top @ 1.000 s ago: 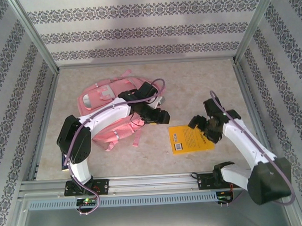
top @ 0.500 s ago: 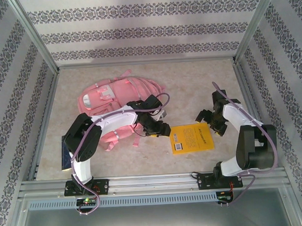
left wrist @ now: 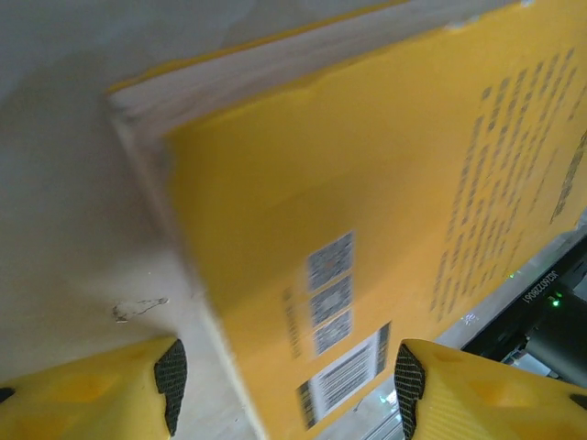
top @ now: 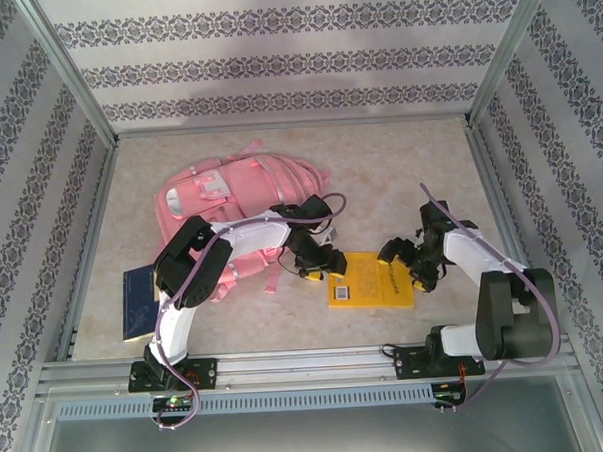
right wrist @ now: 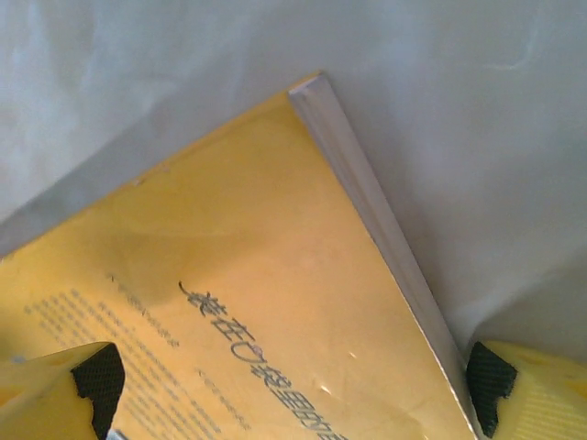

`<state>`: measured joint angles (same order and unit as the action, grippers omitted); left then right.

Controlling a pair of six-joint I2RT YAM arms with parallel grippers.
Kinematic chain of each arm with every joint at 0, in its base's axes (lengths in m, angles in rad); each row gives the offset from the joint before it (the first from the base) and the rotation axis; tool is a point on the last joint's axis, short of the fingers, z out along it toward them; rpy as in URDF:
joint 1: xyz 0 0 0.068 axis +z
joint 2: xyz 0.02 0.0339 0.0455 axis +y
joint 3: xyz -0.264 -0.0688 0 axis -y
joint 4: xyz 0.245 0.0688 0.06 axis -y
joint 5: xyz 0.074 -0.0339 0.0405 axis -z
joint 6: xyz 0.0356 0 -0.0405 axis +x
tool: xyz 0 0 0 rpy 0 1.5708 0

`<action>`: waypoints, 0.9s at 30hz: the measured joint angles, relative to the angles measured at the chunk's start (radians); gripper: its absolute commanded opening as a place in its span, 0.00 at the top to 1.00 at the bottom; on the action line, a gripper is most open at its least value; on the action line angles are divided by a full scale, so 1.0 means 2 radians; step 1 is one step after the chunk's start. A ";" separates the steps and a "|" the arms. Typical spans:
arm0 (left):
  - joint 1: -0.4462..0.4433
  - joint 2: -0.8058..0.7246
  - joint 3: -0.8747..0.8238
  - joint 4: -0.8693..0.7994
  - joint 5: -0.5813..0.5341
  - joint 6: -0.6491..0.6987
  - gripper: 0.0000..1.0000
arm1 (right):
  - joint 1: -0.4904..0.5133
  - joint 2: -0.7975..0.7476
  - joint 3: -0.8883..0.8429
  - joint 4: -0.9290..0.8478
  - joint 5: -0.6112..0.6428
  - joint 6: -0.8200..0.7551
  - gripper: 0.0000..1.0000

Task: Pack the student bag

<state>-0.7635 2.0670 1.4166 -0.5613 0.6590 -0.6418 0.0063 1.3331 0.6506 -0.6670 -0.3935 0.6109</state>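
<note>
One student bag [top: 238,189] on the counter [top: 399,172], folks. It's pink and soft, lying flat at 10 o'clock from the middle, with its straps trailing toward the near edge.

Two books out here. The yellow book [top: 372,281] lies flat at 5 o'clock, apart from the bag. The dark blue book [top: 140,301] sits at 8 o'clock, close to the left rail, near the bag's lower corner.

Two arms, both working the yellow one. The left pincer [top: 320,268] hangs at the book's 10 o'clock corner. The left wrist view shows it spread and pinching nothing. One pad [left wrist: 170,371] sits over bare counter just off the book's edge, and the other hovers above the cover. One barcode [left wrist: 344,380] and three little code squares sit between them.

Over at the 2 o'clock corner is the right pincer [top: 408,266], spread wide. In its own camera the left pad [right wrist: 96,374] is over the printed cover and the right one is just beside the book's page edge. The corner points away between the two. It has no grip on anything either.

The left arm arcs across the bag's near side on its way to the book.
</note>
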 measured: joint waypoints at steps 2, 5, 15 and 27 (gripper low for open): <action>0.003 0.001 0.005 -0.008 -0.002 0.000 0.38 | 0.013 -0.008 -0.008 -0.002 -0.008 0.001 0.06; 0.005 0.003 0.010 -0.019 -0.006 0.003 0.39 | 0.027 -0.014 -0.010 -0.018 -0.005 -0.001 0.06; 0.006 0.016 0.032 -0.048 -0.014 0.018 0.43 | 0.054 0.019 0.029 -0.035 0.077 -0.015 0.10; 0.008 0.018 0.032 -0.048 -0.013 0.018 0.45 | 0.091 0.042 0.059 -0.050 0.089 -0.052 0.28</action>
<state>-0.7467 2.1033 1.4799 -0.6582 0.6327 -0.6067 0.1883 1.4178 0.7685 -0.7670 -0.2153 0.5072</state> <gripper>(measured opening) 0.548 0.748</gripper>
